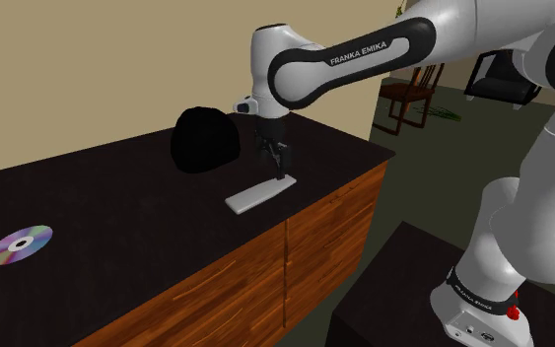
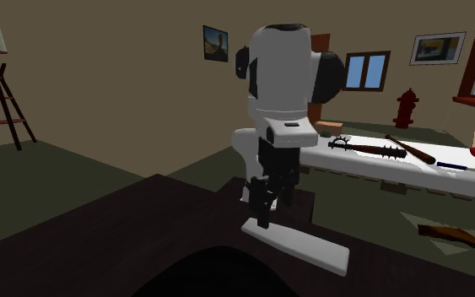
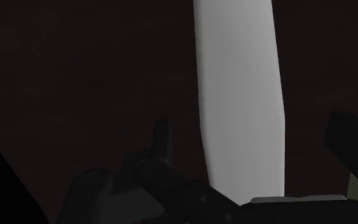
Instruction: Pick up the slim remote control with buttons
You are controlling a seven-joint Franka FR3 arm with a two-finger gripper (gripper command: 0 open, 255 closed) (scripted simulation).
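Observation:
The slim remote (image 1: pixel 260 194) is drawn plain light grey, with no buttons visible, and lies flat on the dark top of a wooden cabinet (image 1: pixel 117 212). My gripper (image 1: pixel 283 175) is lowered over the remote's end nearer the cabinet's right edge in the shoulder view. In the second exterior view the gripper (image 2: pixel 265 215) stands upright on the far end of the remote (image 2: pixel 303 243). In the wrist view the remote (image 3: pixel 241 95) runs between the two fingers (image 3: pixel 163 137), which stand apart on either side without clasping it. The gripper (image 3: pixel 257 141) is open.
A black rounded object (image 1: pixel 206 140) sits just behind the remote, close to the gripper. A shiny disc (image 1: pixel 19 244) lies far toward the shoulder view's left. The cabinet's edge (image 1: pixel 364 173) is close by. A white table with a spiked bat (image 2: pixel 379 150) stands beyond.

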